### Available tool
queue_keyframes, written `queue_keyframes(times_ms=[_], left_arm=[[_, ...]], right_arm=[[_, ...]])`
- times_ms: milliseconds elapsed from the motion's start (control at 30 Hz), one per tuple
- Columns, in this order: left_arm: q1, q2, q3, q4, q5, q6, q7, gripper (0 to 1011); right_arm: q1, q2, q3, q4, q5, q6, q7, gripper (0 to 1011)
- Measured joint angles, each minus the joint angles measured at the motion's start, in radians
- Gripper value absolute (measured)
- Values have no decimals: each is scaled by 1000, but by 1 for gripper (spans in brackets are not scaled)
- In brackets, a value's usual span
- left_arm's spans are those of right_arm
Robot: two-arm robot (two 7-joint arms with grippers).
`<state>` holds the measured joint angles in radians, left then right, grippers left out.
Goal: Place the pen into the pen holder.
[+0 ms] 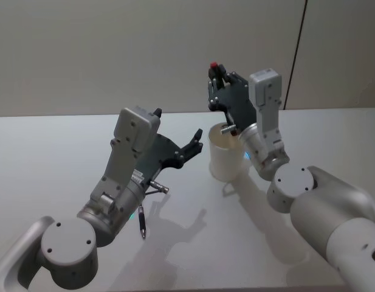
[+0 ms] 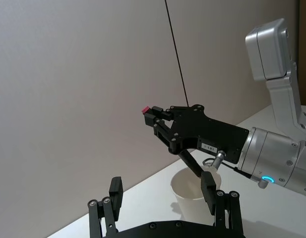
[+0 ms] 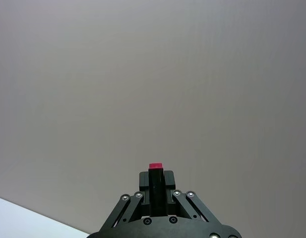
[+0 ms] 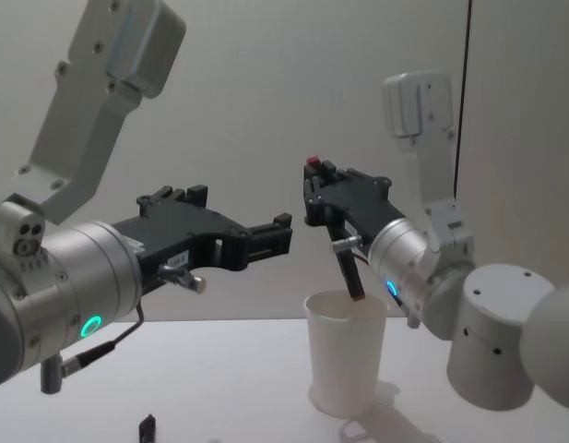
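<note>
On a pale grey table (image 1: pixel 65 140), a slim black pen (image 1: pixel 141 224) lies near the front edge on the robot's left, below the left arm's wrist. Above and beyond it, the black left gripper (image 1: pixel 193 145) hovers clear of the tabletop, its fingers (image 2: pixel 115 187) spread apart and holding nothing, aimed toward the centre of the scene. In the chest view the left gripper (image 4: pixel 282 233) sits level with the middle of the right one and just short of it. Next comes the slim black pen with red ends (image 4: pixel 349 269), clamped between the closed fingers of the black right gripper (image 4: pixel 314 189), which is raised above the table. The pen's long axis runs steeply up and down with a lean. One red end pokes up out of the fingers and tips toward the robot's left. The shaft slants down and to the right, and its lower end sits at rim level over the open mouth of the pen holder (image 4: pixel 344 360), a plain white tapered paper cup with a rolled rim. The pen holder stands upright on the table directly below the right gripper, with the right arm's silver wrist close on its right.
</note>
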<state>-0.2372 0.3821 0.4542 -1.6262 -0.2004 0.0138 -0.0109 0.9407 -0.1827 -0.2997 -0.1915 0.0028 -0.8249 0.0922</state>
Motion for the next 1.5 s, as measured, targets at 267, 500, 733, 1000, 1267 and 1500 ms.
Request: queue_keyframes(times_ms=[267,500,733,1000,1267,1500], left_arm=[[0,0,0,0,0,0,0,1000],[0,0,0,0,0,0,0,1000],[0,0,0,0,0,0,0,999],[0,0,0,0,0,0,0,1000],[0,0,0,0,0,0,0,1000],[0,0,0,0,0,0,0,1000]], right_arm=[[15,-6,-2,56,-11,-22,-13,161],[18,-9,-4,85,-20,-32,-21,161],[18,-10,-5,97,-27,-37,-27,252],[13,-9,-6,108,-37,-37,-34,527],[11,-6,-4,110,-43,-39,-32,769],[12,0,8,106,-45,-40,-22,955]])
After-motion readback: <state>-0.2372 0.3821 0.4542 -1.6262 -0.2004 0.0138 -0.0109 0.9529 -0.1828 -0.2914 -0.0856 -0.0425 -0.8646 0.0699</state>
